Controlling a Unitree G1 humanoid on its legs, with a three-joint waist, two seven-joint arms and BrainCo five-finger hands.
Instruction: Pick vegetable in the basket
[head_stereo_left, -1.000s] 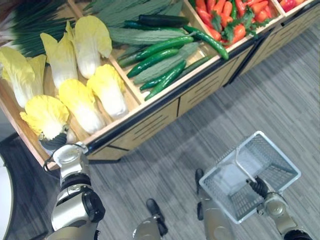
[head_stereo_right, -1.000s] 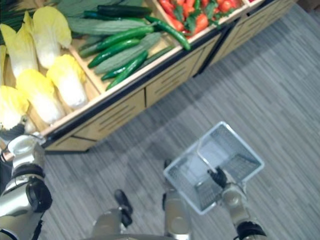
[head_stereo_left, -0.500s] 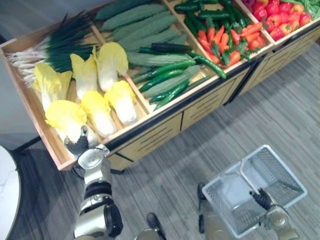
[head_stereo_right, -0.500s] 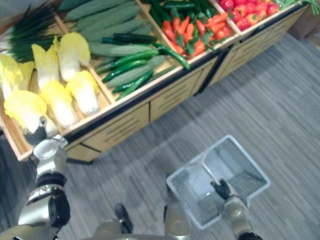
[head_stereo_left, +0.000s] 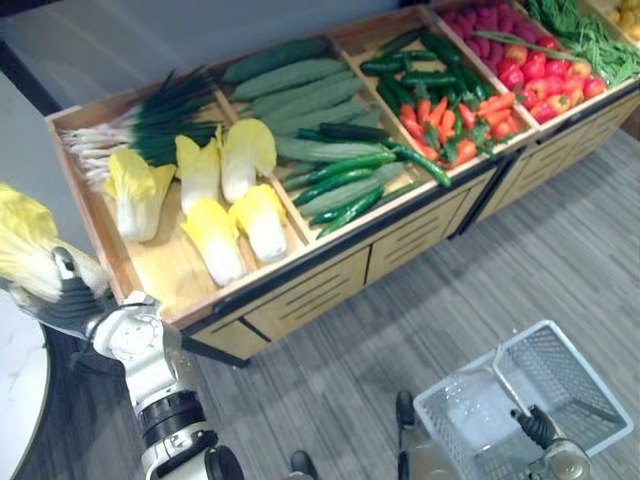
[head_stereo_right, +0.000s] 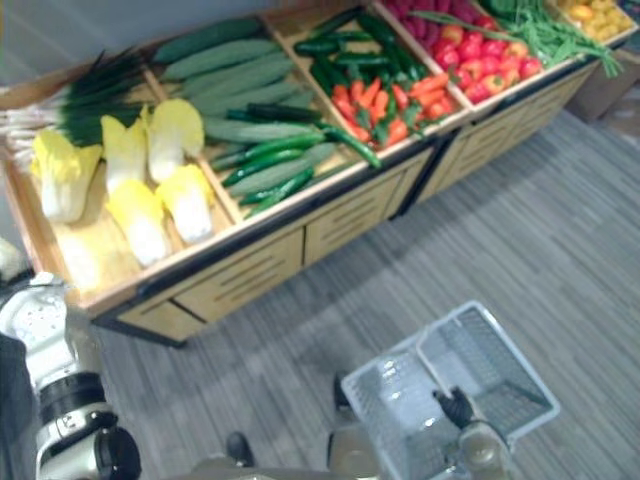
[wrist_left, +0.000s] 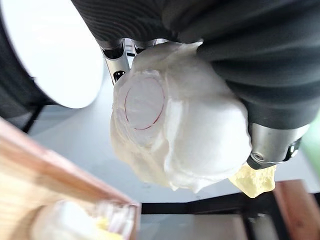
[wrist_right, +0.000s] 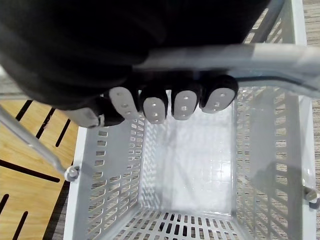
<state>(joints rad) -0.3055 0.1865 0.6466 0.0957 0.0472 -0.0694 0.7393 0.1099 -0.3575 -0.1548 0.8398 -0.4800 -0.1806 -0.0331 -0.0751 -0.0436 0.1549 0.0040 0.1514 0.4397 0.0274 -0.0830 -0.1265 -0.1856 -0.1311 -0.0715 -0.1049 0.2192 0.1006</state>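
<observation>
Held vegetable: a pale yellow, crinkled-leaf Chinese cabbage (head_stereo_left: 22, 255) sat at the far left edge of the frame, off the stand. In the left wrist view its white, waxy base showed a round cut stem face.
Left hand: the left hand (head_stereo_left: 70, 298) was clamped on that cabbage, fingers (wrist_left: 119, 52) curled round the white base.
Stand: a slanted light wooden display stand (head_stereo_left: 165, 275) crossed the upper frame, split by wooden slats into compartments.
Leftmost compartment: a bundle of long dark green spring onions (head_stereo_left: 140, 125) lay at the top. Five more yellow cabbages (head_stereo_left: 215, 238) lay below, with bare board at the lower left corner.
Middle compartment: bumpy grey-green gourds (head_stereo_left: 290, 75) lay above smooth, slender green cucumbers (head_stereo_left: 340, 165).
Right compartments: tapered orange carrots (head_stereo_left: 440, 110) came next, then glossy red peppers (head_stereo_left: 530, 65), then thin green stalks (head_stereo_left: 585, 35) in the upper right corner.
Floor: grey striped flooring (head_stereo_left: 400, 320) lay below the stand.
Basket: a pale grey perforated plastic basket (head_stereo_left: 590, 385) hung at the lower right. The right wrist view showed its bare grid bottom.
Right hand: the right hand (head_stereo_left: 540, 428) gripped the basket's thin grey bar handle (wrist_right: 225, 56), fingertips (wrist_right: 152, 107) wrapped under it.
</observation>
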